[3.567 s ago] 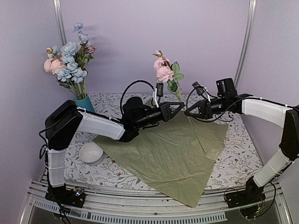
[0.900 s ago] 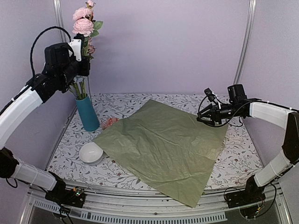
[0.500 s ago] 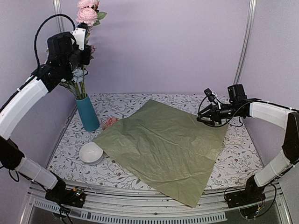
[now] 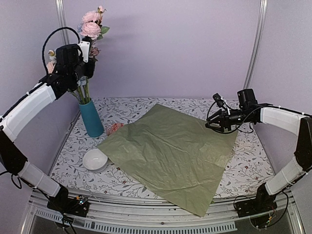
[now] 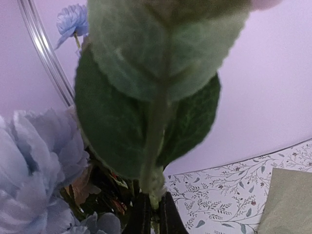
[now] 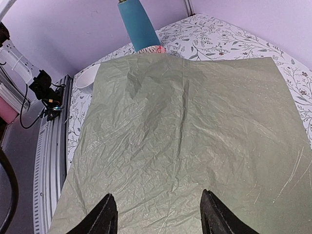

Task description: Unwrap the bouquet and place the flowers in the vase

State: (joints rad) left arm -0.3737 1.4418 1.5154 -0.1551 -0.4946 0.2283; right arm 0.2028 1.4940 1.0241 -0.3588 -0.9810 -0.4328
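Up at the back left corner, your left gripper is pinched tight on a pink flower stem, its blooms high above the vase; the vase stands upright at the table's back left with other flowers in it; your right gripper hovers, jaws wide and holding nothing, over the right corner of the flat olive-green sheet; a white bowl sits by the sheet's left corner.

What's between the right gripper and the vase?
From the right gripper: the spread green sheet, then a small red dish near the vase. Clearest in the right wrist view.
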